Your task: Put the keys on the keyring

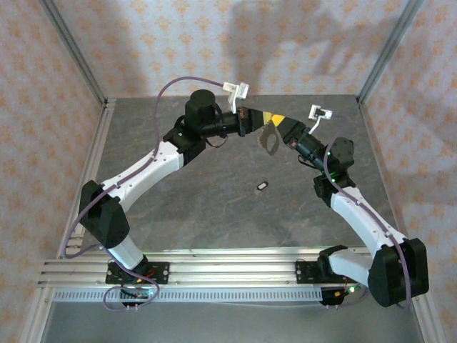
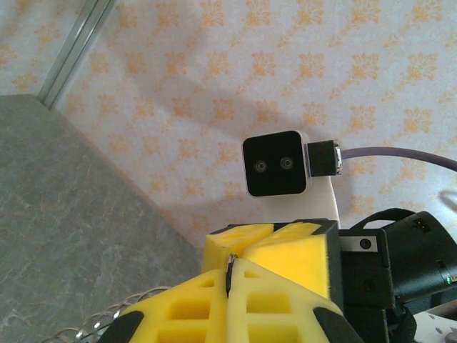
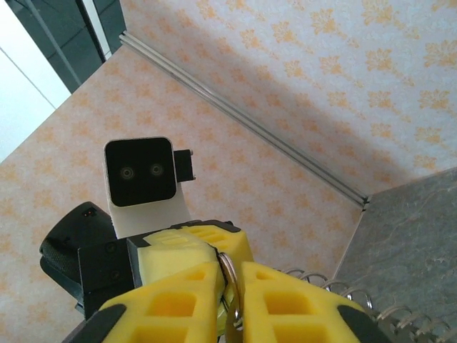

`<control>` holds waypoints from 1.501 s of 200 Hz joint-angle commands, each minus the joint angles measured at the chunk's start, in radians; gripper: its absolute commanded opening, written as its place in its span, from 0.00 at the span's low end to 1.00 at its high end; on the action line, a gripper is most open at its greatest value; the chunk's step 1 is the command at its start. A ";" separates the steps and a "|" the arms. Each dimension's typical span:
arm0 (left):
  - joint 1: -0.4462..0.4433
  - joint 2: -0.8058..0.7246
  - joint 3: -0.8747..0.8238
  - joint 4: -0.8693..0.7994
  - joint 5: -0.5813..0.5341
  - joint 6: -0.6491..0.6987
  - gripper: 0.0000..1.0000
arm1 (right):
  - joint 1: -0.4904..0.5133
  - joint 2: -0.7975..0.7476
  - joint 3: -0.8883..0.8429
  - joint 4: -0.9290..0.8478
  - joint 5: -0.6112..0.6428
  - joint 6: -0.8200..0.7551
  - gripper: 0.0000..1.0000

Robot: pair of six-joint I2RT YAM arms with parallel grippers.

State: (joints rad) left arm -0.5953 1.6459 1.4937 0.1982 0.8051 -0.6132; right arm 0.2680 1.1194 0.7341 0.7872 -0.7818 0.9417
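Keyring (image 1: pixel 270 139) dangles seen from above; closer, right fingers (image 3: pixel 171 300) apparently pinch it.

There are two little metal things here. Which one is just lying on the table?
The key, a tiny dark oblong piece with a light end, lies alone on the grey table. The keyring, a pale loop, hangs in the air instead.

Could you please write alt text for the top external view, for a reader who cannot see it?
Above the far part of a grey table, the left gripper and right gripper meet tip to tip, with the keyring hanging between them. A small dark key lies on the table, nearer the bottom of the frame.
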 commanded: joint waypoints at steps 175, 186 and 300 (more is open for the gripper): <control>-0.079 -0.147 -0.277 0.259 -0.501 -0.271 0.40 | 0.054 -0.008 -0.096 0.112 0.214 0.094 0.00; -0.083 -0.135 -0.279 0.272 -0.495 -0.276 0.38 | 0.054 -0.008 -0.096 0.113 0.213 0.095 0.00; -0.118 -0.052 -0.230 0.316 -0.454 -0.283 0.34 | 0.056 -0.010 -0.102 0.113 0.205 0.094 0.00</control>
State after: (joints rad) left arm -0.7006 1.5780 1.2221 0.4545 0.3351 -0.8932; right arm 0.3183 1.1286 0.6373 0.8314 -0.5785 1.0294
